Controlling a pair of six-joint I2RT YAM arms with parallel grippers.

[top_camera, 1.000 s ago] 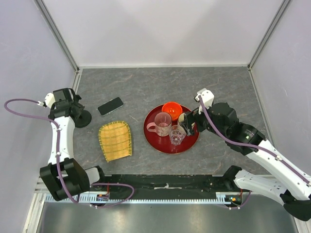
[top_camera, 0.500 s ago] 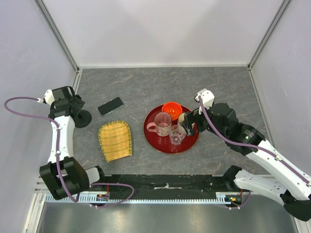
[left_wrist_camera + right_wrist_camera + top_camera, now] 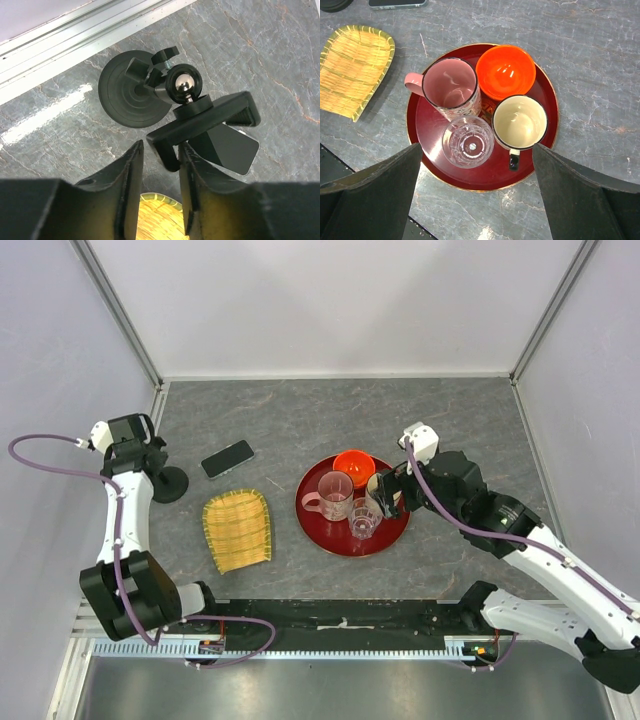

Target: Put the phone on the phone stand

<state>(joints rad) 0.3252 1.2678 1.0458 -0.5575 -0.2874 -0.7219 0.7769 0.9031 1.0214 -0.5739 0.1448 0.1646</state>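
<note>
- Two narrowed fingers of the left end effector [image 3: 161, 148] flank the bracket tip of the phone stand [image 3: 131, 92]; I cannot tell if they clamp it.
- The phone [image 3: 227, 458] lies flat on the table [image 3: 300, 410], just right of the stand and beyond the yellow woven mat [image 3: 238, 530].
- The right end effector [image 3: 477, 148] is spread wide and empty above the red tray [image 3: 481, 178] of cups.

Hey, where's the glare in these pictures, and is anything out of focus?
Left wrist view: a white glare streak on the table, a bright spot on the stand's ball, and the near fingers look soft. Right wrist view: highlights inside the orange bowl. Top view: even light, faint shadows.
</note>
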